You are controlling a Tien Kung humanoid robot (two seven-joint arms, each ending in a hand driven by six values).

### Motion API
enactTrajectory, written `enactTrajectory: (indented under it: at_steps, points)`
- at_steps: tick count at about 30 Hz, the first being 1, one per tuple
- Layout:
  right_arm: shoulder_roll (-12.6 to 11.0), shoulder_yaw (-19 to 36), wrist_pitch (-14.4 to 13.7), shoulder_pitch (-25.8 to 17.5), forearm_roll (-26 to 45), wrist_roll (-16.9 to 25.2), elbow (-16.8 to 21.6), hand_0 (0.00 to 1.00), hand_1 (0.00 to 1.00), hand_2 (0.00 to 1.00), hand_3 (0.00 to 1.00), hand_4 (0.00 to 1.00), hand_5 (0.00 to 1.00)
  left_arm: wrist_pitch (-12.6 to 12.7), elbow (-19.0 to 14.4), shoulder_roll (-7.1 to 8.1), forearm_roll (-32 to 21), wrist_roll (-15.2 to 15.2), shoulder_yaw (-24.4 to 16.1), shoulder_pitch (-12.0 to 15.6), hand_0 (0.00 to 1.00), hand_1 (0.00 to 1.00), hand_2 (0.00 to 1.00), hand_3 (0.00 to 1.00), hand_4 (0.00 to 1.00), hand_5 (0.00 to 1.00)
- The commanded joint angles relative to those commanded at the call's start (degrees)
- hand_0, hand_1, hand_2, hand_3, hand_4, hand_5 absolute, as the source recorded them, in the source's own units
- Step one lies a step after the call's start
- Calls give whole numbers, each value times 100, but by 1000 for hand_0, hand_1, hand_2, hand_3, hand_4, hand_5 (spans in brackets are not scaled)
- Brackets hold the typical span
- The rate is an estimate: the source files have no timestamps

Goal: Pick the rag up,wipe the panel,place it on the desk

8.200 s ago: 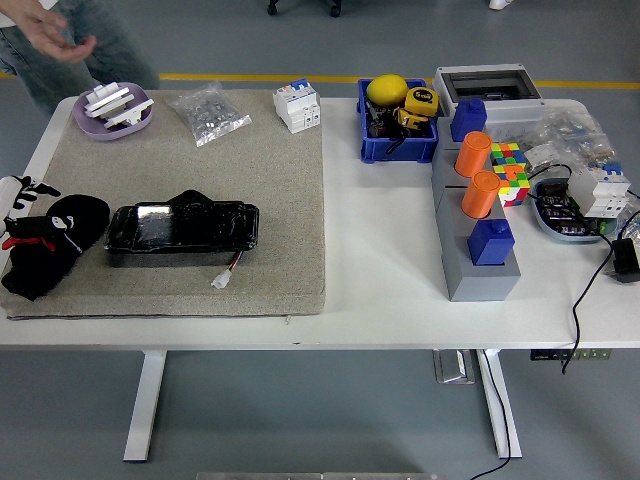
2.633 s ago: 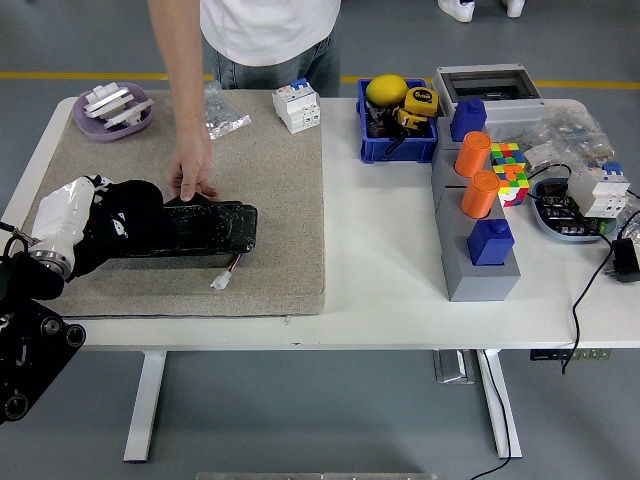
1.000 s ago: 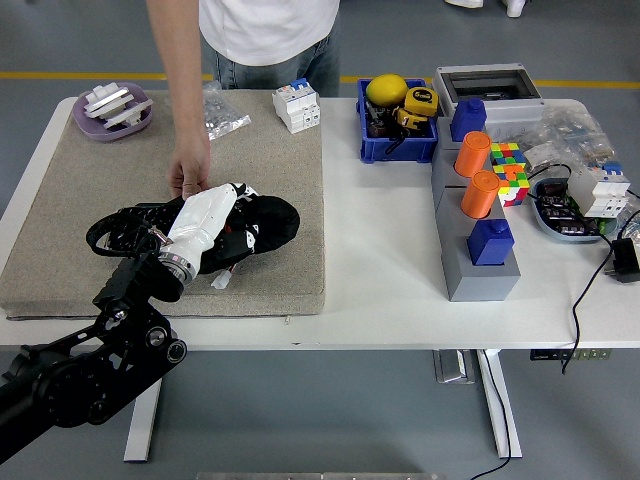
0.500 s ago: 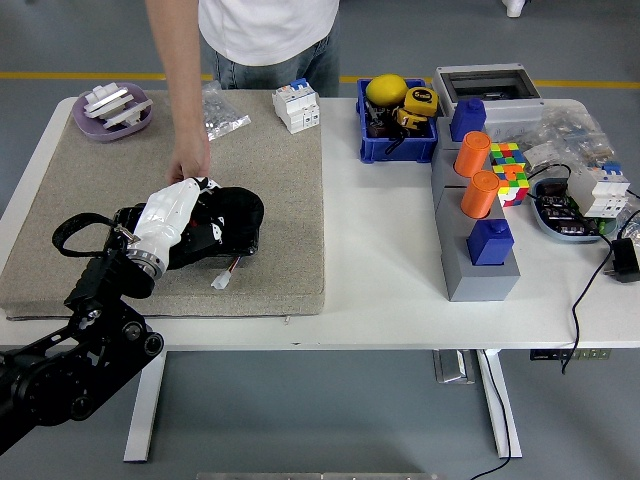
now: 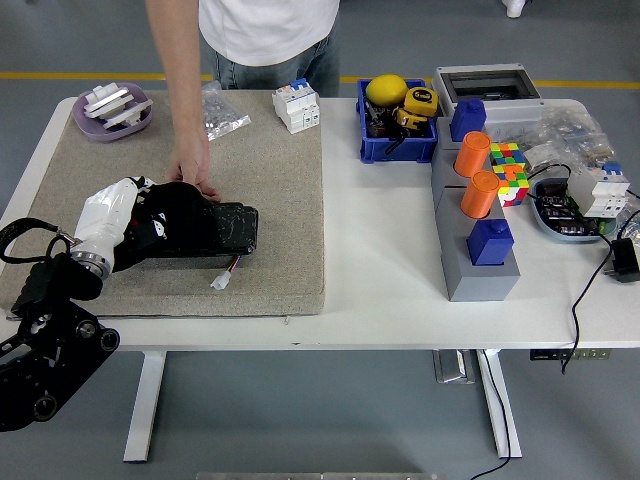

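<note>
Halfway, by my judgement: my left hand (image 5: 150, 215) is clutching black rag (image 5: 178, 205), pressing it onto panel's (image 5: 215, 232) left end. Person's hand (image 5: 192, 170) is steadying panel. Wiping underway; setting rag on bench (image 5: 390, 250) left.

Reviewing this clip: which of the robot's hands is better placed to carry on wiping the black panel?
Left. The left hand already presses the black rag onto the panel, whose far edge a person's hand touches. The right arm is out of view.
</note>
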Motion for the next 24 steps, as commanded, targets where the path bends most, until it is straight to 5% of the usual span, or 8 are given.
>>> enactTrajectory:
  at_steps: [11,24]
  points:
    - [10,25,2,-7,-11,3,0,766,689,710,676,998,521,9,201,96,138,14,-430,147,239,458,574,531,267,2]
    - [-1,15,7,-7,-13,3,6,767,689,710,676,998,520,25,173,95,115,18,-351,147,236,453,572,528,259,2]
